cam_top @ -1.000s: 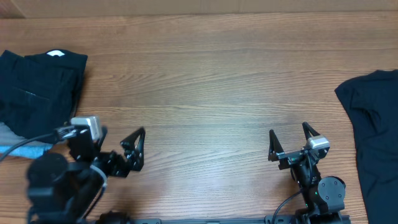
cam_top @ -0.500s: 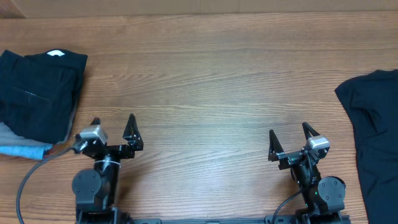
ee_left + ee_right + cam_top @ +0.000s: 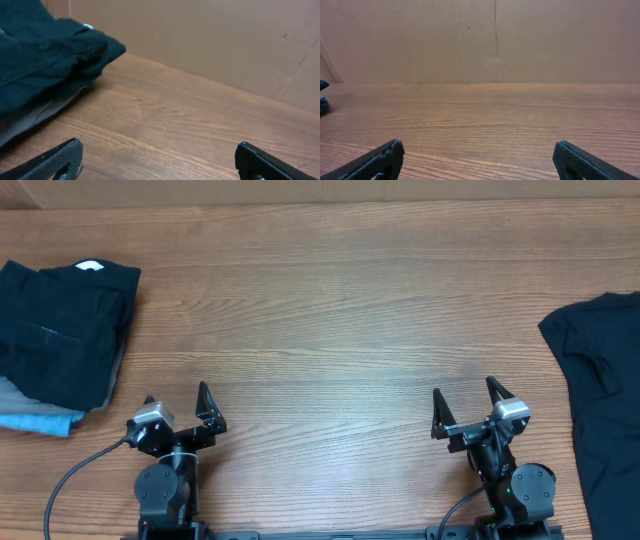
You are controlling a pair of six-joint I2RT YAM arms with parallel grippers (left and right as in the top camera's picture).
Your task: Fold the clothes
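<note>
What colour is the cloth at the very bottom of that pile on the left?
Light blue; that bottom cloth shows best in the overhead view.

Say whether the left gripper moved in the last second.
Yes. The left gripper swung left, toward the folded black garment, and now faces straight ahead.

left hand (image 3: pixel 176 393), right hand (image 3: pixel 464 387): jaws wide apart

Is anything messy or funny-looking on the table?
Just the rumpled black shirt at the right edge. It lies unfolded and creased, partly out of view, while the folded black shirt on the left sits neat. Nothing looks spilled or broken.
</note>
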